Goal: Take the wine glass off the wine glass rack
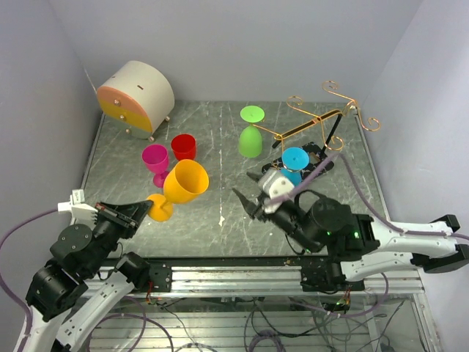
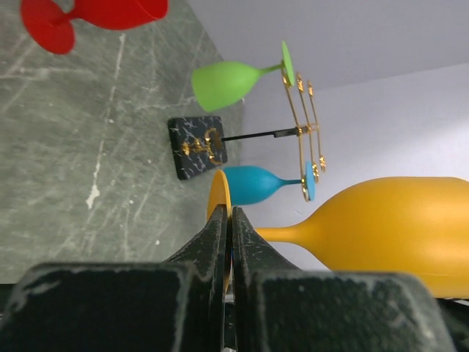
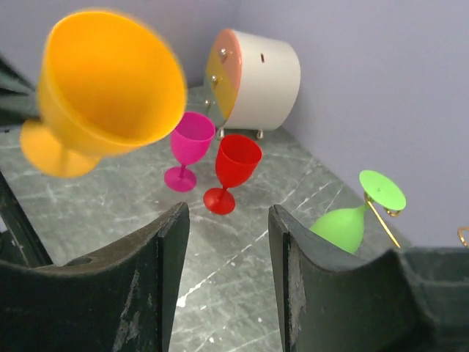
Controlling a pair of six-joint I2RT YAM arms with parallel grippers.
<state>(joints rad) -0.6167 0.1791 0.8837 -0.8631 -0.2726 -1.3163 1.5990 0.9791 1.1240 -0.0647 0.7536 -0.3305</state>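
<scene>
Grey marbled table (image 1: 220,139) under lilac walls carries the wine glass rack (image 1: 316,123) at far right; a green glass (image 1: 250,141) and a blue glass (image 1: 294,163) hang bowl-down, feet caught in its wire arms. The left gripper (image 1: 150,208) has its jaws pinched on the flat foot of the orange wine glass (image 1: 185,182), holding it tilted, well apart from the rack; the right gripper (image 1: 249,192) moves over mid-table, jaws part open and empty.

From above, the flat black rack base (image 1: 315,149) is partly hidden behind the hanging turquoise plastic wine glass (image 1: 294,161). In the left wrist view, the red plastic goblet (image 2: 95,16) is cut off at 12 o'clock. The orange plastic wine glass (image 2: 396,235) is cut off at 3 o'clock, its foot partly hidden inside the left gripper (image 2: 229,224). The right wrist view blurs its rim, and the thin gold wire rack (image 3: 382,220) leaves the frame at 3 o'clock.
</scene>
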